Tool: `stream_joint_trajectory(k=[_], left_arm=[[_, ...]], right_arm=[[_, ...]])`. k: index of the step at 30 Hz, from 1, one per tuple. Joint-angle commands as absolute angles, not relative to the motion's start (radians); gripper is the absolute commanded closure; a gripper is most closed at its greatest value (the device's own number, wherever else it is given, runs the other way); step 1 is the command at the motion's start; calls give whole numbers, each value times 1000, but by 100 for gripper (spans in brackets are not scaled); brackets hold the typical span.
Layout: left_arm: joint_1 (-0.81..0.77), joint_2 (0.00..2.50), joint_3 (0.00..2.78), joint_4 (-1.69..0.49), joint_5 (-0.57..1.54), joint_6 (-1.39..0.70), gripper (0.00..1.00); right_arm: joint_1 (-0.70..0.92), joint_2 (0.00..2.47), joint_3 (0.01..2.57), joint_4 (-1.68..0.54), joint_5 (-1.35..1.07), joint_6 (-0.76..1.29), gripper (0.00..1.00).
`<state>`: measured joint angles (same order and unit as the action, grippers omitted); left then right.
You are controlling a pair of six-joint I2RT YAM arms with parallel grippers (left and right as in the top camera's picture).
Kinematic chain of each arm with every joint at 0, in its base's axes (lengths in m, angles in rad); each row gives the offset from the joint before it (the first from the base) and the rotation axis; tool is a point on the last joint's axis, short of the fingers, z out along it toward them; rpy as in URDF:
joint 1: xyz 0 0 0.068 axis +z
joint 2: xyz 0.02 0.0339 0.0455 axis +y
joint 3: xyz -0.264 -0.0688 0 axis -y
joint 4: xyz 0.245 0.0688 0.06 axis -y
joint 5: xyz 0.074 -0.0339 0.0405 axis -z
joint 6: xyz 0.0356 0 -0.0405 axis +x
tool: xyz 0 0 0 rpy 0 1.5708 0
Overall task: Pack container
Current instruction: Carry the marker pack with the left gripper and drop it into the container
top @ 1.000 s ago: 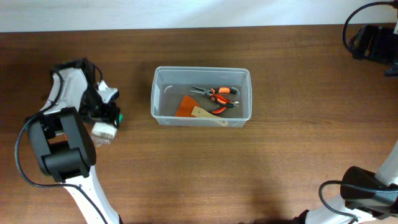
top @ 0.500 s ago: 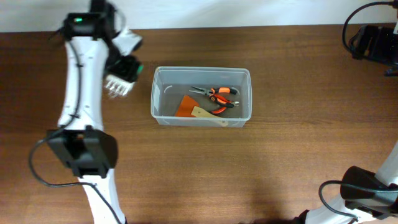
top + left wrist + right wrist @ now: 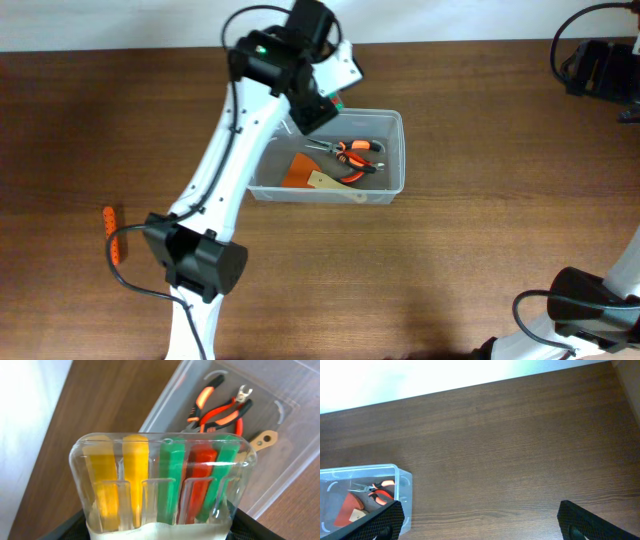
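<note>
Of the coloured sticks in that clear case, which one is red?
The red stick is fourth from the left in the left wrist view, inside the clear case. It sits between two green sticks; the yellow sticks are furthest left.

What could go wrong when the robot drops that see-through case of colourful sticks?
1. The clear case hangs near the far rim of the container, so it might hit the edge and tumble onto the table.
2. It may land on the pliers and orange scraper and sit crooked.
</note>
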<state>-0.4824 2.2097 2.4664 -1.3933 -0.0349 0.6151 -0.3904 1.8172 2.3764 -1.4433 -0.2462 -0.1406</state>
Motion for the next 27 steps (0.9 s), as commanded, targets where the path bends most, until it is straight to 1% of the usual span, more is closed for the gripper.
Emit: stream_joint_trajectory(k=[1, 11, 15, 17, 18, 20, 22, 23, 25, 27], left_arm=[[-482, 2274, 2479, -1401, -48, 660, 97], [-482, 2411, 2455, -1387, -48, 659, 97], [-482, 2449, 2455, -1387, -37, 659, 95], [-482, 2465, 2455, -1387, -37, 659, 83], [-482, 2471, 2455, -1388, -38, 659, 82], [-482, 2481, 2455, -1387, -37, 659, 73], [-482, 2487, 2455, -1388, -37, 659, 56], [-482, 2488, 2454, -1387, -37, 659, 51], [-482, 2488, 2454, -1387, -37, 659, 44], [-482, 2488, 2454, -1388, -38, 659, 39]], right_arm=[[-393, 1821, 2372, -1442, -259, -140, 1], [-393, 1821, 2372, -1441, -259, -140, 2], [-393, 1821, 2372, -1441, -259, -140, 1], [-393, 1821, 2372, -1441, -259, -140, 2], [-393, 1821, 2372, -1441, -259, -140, 1], [-393, 1821, 2372, -1441, -259, -140, 1], [-393, 1821, 2372, -1441, -259, -140, 1], [-393, 1821, 2372, -1441, -259, -140, 2], [-393, 1821, 2372, -1441, -259, -140, 1], [-393, 1821, 2372, -1441, -259, -140, 1]])
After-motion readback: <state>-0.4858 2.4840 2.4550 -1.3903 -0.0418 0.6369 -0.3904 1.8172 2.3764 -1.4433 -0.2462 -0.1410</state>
